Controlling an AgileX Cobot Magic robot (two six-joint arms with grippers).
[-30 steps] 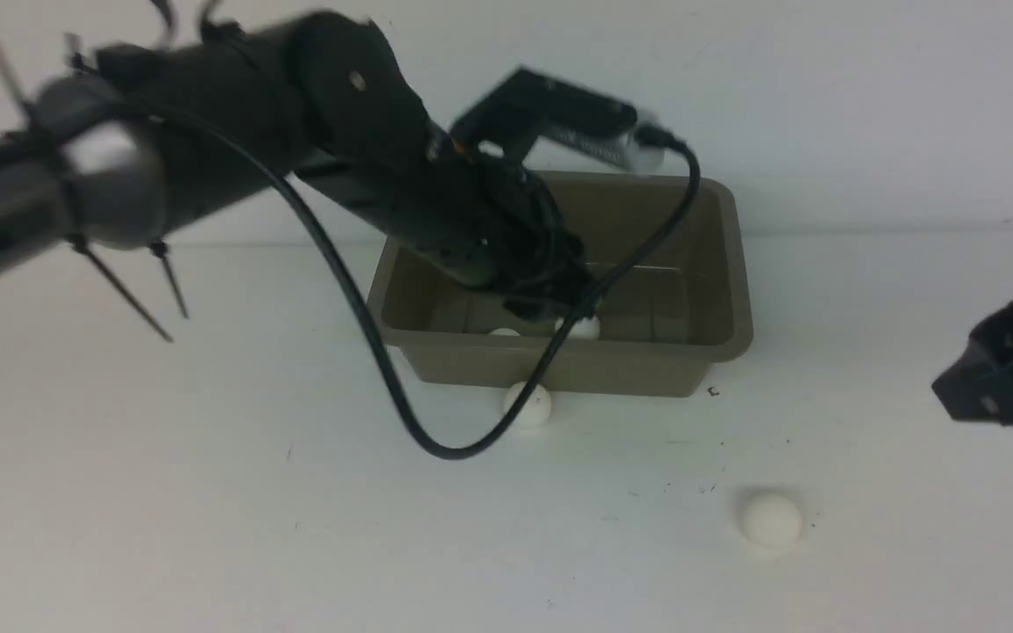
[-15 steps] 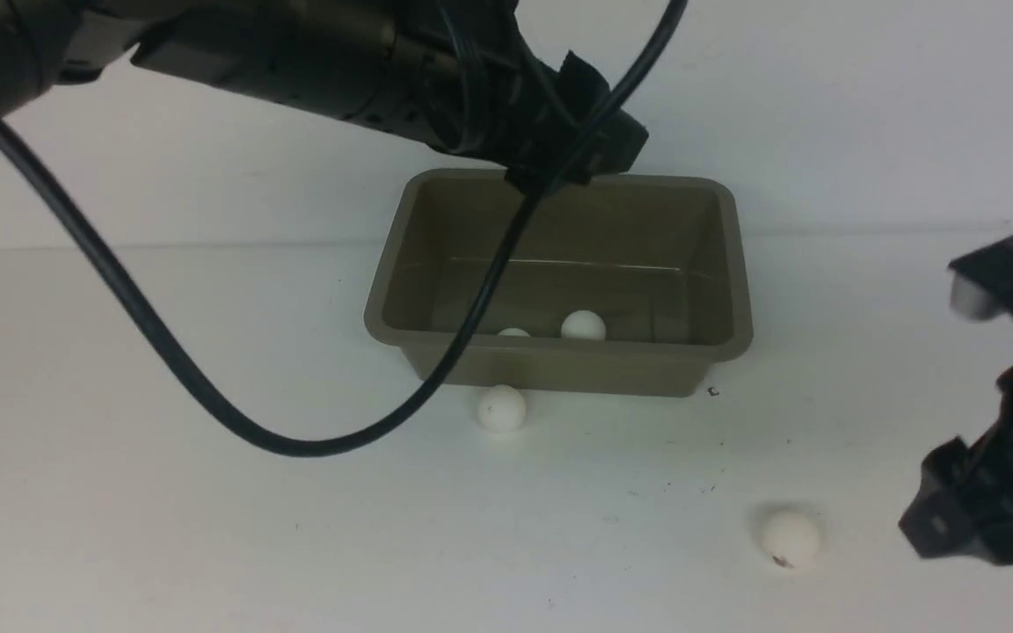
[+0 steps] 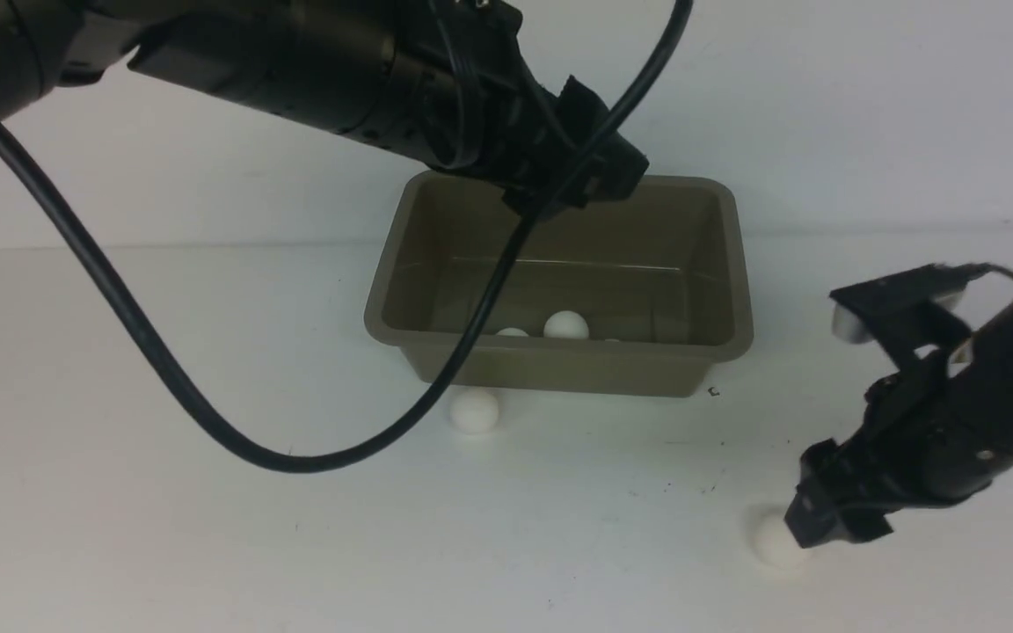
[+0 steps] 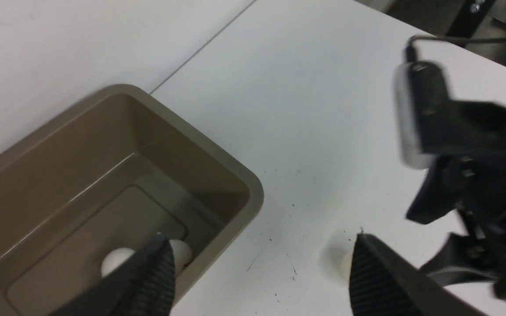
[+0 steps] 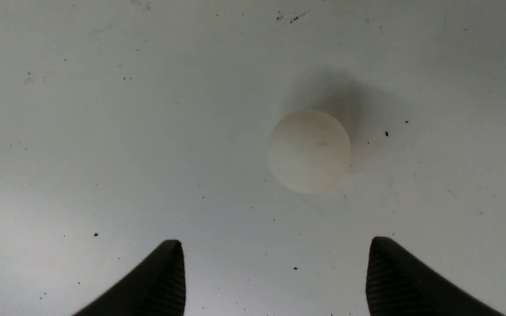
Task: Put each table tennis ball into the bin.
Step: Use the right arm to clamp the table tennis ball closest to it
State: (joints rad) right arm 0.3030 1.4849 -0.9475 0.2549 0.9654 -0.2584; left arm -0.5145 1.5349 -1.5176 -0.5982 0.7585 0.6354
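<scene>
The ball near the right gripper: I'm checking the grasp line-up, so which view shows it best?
Right wrist view: the ball lies whole and unobstructed, beyond the open right gripper. The front view hides part of it behind that gripper; the left wrist view shows only a blurred sliver.

One bin (image 3: 647,374), four table tennis balls (image 3: 474,410), perhaps a fifth behind the rim, two grippers (image 4: 262,242) (image 5: 275,242).

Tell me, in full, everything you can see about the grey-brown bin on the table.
The bin is a rectangular grey-brown tub, plastic by its look, with rounded corners, a flared rim and sloping walls. It stands upright on the white table. Inside, by its near wall, lie a white ball and a second ball, half hidden by the rim. A third ball lies outside, just before it; contact is unclear.
</scene>
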